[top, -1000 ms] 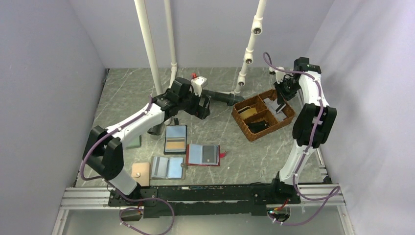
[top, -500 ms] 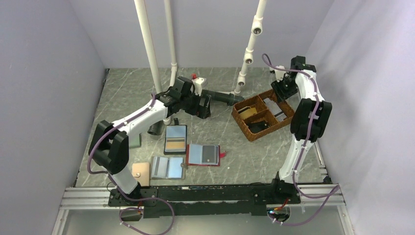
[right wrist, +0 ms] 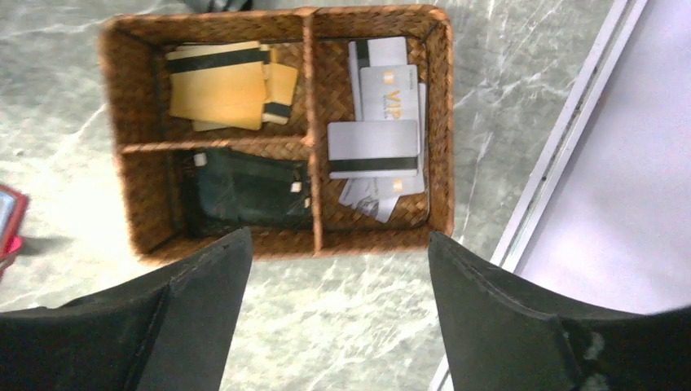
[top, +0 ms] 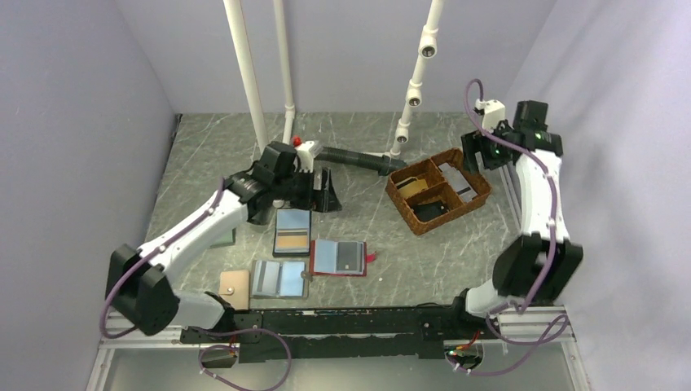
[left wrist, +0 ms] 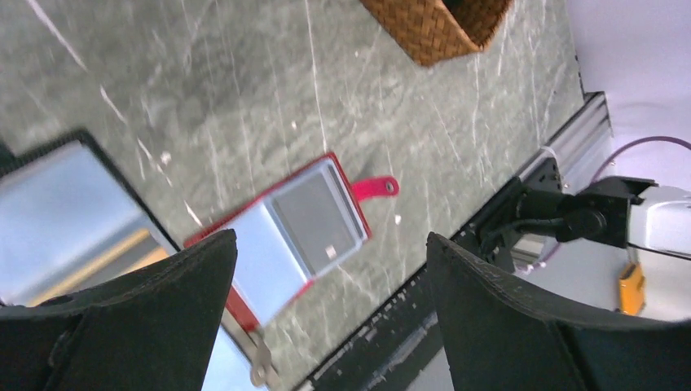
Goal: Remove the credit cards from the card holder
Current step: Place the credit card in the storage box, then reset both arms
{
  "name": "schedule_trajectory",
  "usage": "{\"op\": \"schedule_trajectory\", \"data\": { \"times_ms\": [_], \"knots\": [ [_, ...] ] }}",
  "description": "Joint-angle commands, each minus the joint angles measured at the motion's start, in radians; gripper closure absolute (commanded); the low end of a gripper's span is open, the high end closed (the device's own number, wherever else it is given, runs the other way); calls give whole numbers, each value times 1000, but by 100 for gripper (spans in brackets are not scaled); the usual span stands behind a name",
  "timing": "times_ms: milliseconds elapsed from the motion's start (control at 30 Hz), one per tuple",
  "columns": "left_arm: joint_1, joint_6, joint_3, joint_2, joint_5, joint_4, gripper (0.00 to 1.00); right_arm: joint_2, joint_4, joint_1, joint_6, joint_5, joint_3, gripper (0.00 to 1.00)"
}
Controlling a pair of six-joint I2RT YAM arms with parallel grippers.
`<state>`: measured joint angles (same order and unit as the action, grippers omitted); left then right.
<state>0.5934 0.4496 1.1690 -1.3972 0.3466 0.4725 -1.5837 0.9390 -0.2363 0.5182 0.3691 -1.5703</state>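
The card holder [top: 338, 257], a red bifold with a light blue and a grey inner panel and a red tab, lies spread open near the table's front. In the left wrist view the card holder [left wrist: 301, 228] is below my left gripper [left wrist: 326, 240], which is open and empty. From above, the left gripper [top: 324, 194] hangs behind the card holder. Credit cards lie in the wicker basket [right wrist: 111, 122]: tan-orange credit cards [right wrist: 218, 90] in one compartment, grey ones [right wrist: 379, 138] in another. My right gripper [right wrist: 338, 236] is open and empty above the basket's edge. From above, the right gripper [top: 481, 155] is beside the basket [top: 405, 208].
A dark-framed blue wallet with a tan panel [top: 292, 232] and a pale blue bifold [top: 279, 278] lie left of the card holder. Dark credit cards fill the basket's third compartment. White pipes [top: 248, 81] and a black tube [top: 358, 159] stand at the back.
My right gripper has opened and drawn up and right, away from the basket's grey-card compartment. The left arm has swung left and nearer, towards the wallets, still open.
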Motion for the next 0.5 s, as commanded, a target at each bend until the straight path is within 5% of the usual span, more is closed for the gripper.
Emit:
{"op": "schedule_trajectory", "data": {
  "times_ms": [0, 100, 467],
  "knots": [
    [5, 122, -103, 168, 19, 3, 9, 231, -93, -29, -50, 129, 157, 10],
    [28, 170, -135, 250, -7, 5, 9, 328, -79, -49, -90, 197, 202, 1],
    [195, 231, -98, 383, -342, 205, 6, 513, -89, -68, -316, 222, 245, 0]
  ]
}}
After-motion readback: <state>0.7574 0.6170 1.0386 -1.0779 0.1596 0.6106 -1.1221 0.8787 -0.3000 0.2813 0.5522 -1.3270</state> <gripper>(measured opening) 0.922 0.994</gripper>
